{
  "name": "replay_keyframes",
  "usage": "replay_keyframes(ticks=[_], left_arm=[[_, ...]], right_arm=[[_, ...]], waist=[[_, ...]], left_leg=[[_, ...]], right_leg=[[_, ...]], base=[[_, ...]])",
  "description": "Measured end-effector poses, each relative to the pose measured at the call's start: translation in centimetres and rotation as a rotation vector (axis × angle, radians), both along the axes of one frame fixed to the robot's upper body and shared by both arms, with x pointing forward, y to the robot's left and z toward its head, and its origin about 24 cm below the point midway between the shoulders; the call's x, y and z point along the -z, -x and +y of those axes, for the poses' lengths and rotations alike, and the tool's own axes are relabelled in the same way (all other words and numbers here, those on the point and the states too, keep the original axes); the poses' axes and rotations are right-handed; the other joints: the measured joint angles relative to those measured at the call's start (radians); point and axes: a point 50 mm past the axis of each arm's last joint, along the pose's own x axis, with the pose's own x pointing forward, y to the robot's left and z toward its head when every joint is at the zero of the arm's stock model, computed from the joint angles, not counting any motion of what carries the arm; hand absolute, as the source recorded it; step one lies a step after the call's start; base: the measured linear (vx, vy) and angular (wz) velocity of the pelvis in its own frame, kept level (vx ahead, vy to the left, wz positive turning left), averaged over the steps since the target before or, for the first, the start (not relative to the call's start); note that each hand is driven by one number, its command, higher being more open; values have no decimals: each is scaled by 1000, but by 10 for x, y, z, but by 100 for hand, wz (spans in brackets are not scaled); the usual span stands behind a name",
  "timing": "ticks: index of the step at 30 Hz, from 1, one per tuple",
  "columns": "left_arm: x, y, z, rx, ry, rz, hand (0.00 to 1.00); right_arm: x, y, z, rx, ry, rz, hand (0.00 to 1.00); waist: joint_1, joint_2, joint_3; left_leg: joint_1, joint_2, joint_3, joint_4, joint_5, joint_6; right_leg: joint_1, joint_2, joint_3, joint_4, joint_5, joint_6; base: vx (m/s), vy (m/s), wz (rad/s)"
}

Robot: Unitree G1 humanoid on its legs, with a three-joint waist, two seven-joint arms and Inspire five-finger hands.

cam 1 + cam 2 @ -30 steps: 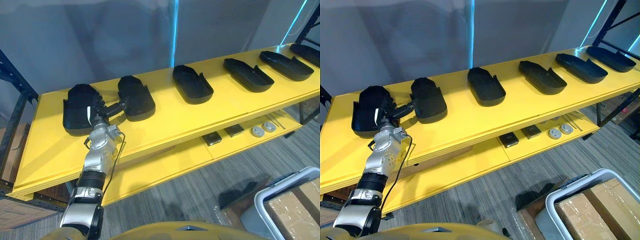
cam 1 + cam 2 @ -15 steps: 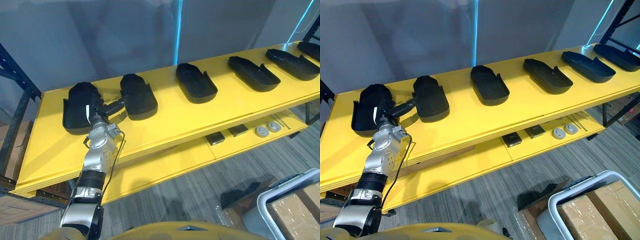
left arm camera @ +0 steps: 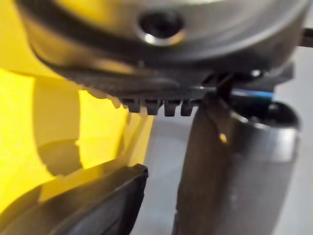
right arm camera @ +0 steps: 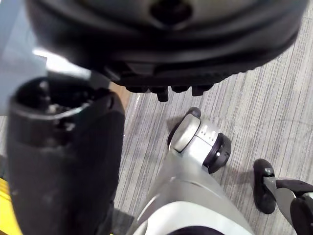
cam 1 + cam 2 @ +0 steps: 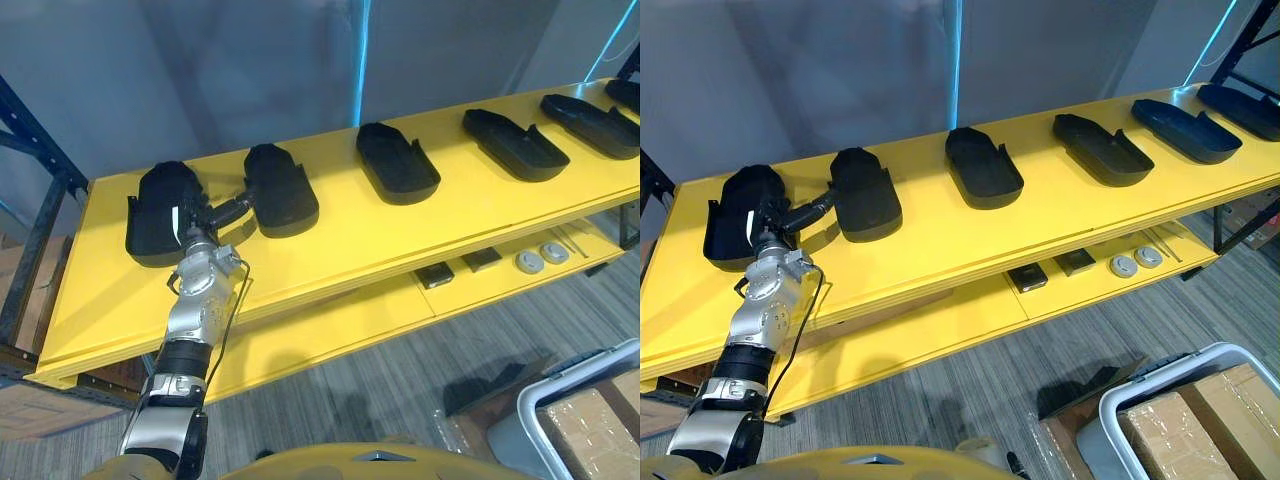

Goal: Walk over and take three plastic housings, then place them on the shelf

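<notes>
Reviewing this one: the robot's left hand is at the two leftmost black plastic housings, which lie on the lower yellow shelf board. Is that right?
No: the left eye view shows them on the upper yellow shelf board, not the lower yellow board. The left hand is indeed at the leftmost black plastic housing and the second black plastic housing.

Matt black plastic housings (image 5: 397,163), smooth shells, faint sheen on the rims. Yellow shelf (image 5: 330,240): smooth painted board, semi-gloss, catching light along its front edge. Shelf upright (image 5: 35,135): dark painted metal. Floor (image 5: 400,380): grey ribbed carpet, matt. Tote (image 5: 535,410): smooth grey plastic. Boxes (image 5: 590,430): brown cardboard under glossy clear film.
</notes>
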Motion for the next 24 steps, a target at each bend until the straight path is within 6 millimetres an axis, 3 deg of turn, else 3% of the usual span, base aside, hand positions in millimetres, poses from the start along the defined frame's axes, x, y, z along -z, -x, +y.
replay_keyframes(ticks=[6, 11, 14, 20, 24], left_arm=[[-41, 2, -18, 87, 5, -242, 100], [-96, 18, -42, 220, -30, -552, 100], [-118, 31, -49, 254, -67, -682, 100], [-136, 52, -54, 219, -175, -808, 100], [-124, 73, -51, 162, -251, -802, 100]], right_arm=[[0, 3, -2, 19, 22, -10, 100], [-1, 0, -4, -9, 39, -31, 100], [0, -4, -3, -34, 44, -22, 100], [0, -4, -5, -123, 58, 20, 100], [1, -6, -5, -197, 79, 69, 100]], waist=[[0, -1, -1], [1, 16, -12], [8, 26, -21], [28, 23, -41], [51, 13, -49]], left_leg=[[-1, 0, -6, 0, 10, 8], [-12, 0, -10, 0, 14, 12], [-18, -1, -15, 0, 22, 17], [-41, -5, -64, 0, 40, 29], [-54, -10, -92, 0, 46, 32]], right_leg=[[-6, 0, 5, 18, 3, 4], [-22, -1, 7, 31, 6, 9], [-31, -2, 0, 30, 10, 15], [-17, -4, -46, 14, 11, 16], [-9, -7, -74, 12, 13, 20]], base=[[-29, 5, 2], [-79, 8, 1], [-63, 10, 5], [-26, 0, 22], [12, 4, 23]])
